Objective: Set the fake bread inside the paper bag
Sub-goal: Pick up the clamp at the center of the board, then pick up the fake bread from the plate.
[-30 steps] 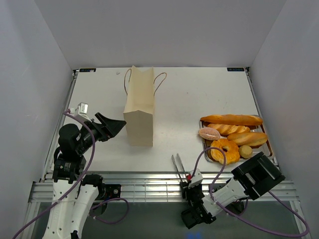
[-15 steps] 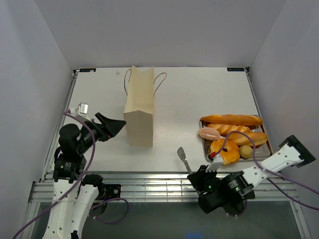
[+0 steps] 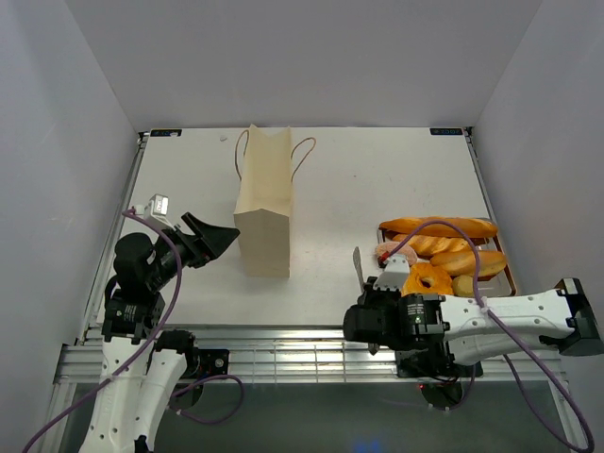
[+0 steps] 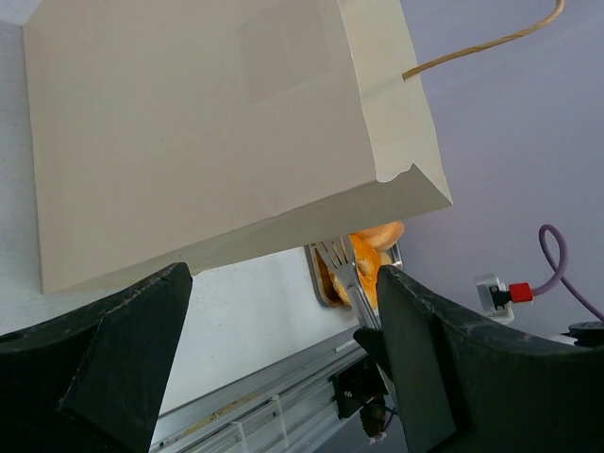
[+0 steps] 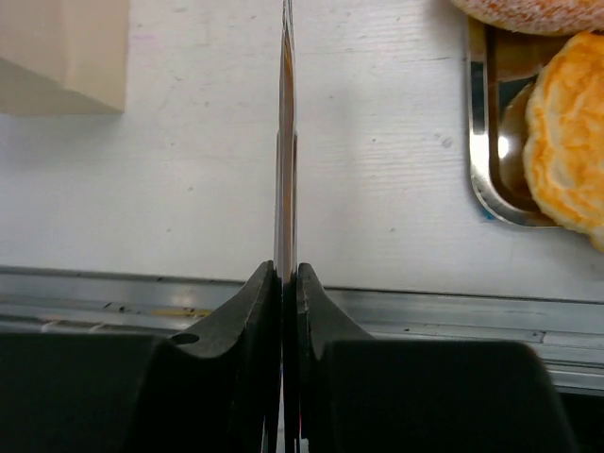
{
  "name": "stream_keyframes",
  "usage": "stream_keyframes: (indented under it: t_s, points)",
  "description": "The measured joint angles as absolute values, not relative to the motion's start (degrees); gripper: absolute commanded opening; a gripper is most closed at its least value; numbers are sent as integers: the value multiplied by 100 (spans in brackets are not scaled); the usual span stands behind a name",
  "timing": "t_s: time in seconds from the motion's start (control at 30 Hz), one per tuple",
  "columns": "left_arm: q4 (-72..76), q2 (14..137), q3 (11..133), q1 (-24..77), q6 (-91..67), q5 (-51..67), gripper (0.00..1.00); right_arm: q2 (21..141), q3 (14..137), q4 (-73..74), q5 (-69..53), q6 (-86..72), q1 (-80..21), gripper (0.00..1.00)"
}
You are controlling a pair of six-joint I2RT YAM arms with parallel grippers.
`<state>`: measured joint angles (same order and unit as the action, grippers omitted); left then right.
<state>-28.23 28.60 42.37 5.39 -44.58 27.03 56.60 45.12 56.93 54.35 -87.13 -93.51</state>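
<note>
The right claw (image 5: pixel 284 274) is clenched on the metal tongs (image 5: pixel 286 142). The left claw (image 3: pixel 219 236) gapes released beside the paper bag (image 3: pixel 263 212).

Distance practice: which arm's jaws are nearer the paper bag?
Left. The left arm holds its jaws open beside the paper bag; the right arm, jaws shut on the tongs, is near the tray.

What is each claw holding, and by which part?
The right claw is shut on the metal tongs, pinching their middle, the near end sticking out behind. The left claw is open, holding nothing.
</note>
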Motion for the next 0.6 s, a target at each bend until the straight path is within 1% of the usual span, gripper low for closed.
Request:
stream_keyframes:
  t_s: [0.1,0.13,0.23,0.33,0.37,0.6]
  points:
    - [-2827,2871,4237,539,-4458,2705,89,5843,4565,5695,5231,-8324,-8687,12]
    - [-2825,2880,4237,539,-4458,2707,89,5826,4567,5658,5183,-8173,-8466,17]
    - [-2823,2906,4237,539,-4451,2709,89,5599,4565,5426,4954,-7631,-7854,26]
    - [-2823,2941,4237,537,-4438,2716,90,5301,4560,5164,4737,-7144,-7400,28]
    - [-2823,2952,4237,539,-4436,2718,90,5242,4560,5109,4687,-7022,-7306,31]
    - [-2823,2969,4237,537,-4394,2738,90,5028,4506,4934,4344,-6567,-6906,35]
